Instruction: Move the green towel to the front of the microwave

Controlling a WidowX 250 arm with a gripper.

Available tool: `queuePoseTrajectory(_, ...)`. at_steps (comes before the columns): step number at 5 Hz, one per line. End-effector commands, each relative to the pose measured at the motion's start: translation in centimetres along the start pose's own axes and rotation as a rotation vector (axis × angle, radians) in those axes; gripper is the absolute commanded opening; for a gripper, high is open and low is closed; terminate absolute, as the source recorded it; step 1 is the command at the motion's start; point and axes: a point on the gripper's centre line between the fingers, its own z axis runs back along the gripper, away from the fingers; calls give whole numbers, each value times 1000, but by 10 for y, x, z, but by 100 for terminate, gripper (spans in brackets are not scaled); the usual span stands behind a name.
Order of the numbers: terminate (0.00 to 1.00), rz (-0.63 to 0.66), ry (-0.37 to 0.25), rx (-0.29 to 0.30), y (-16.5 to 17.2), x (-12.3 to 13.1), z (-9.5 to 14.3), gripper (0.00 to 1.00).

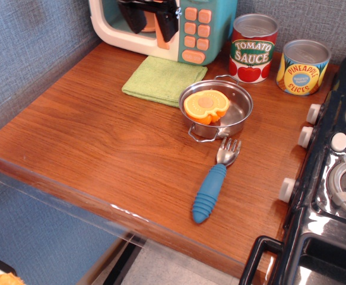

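The green towel [163, 79] lies flat and folded on the wooden counter, right in front of the microwave [193, 29] and touching the steel pan's left rim. The microwave stands at the back, teal and cream with orange buttons. My black gripper [150, 25] hangs above the towel, in front of the microwave door, raised clear of the cloth. Its fingers [168, 27] are spread apart and hold nothing.
A steel pan [235, 116] with an orange slice [206, 106] sits right of the towel. A blue-handled fork [213, 183] lies in front of it. Tomato sauce [253, 48] and pineapple [302, 67] cans stand at the back right. A toy stove [336, 178] borders the right edge.
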Motion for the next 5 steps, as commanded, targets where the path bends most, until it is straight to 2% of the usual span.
queuePoseTrajectory(1,0,43,112,93,-13,-64,51,100)
queuePoseTrajectory(2,0,57,137,88,-13,-92,47,100)
queuePoseTrajectory(4,0,53,159,73,-15,-100,40,100)
queuePoseTrajectory(5,100,53,159,73,-15,-100,40,100)
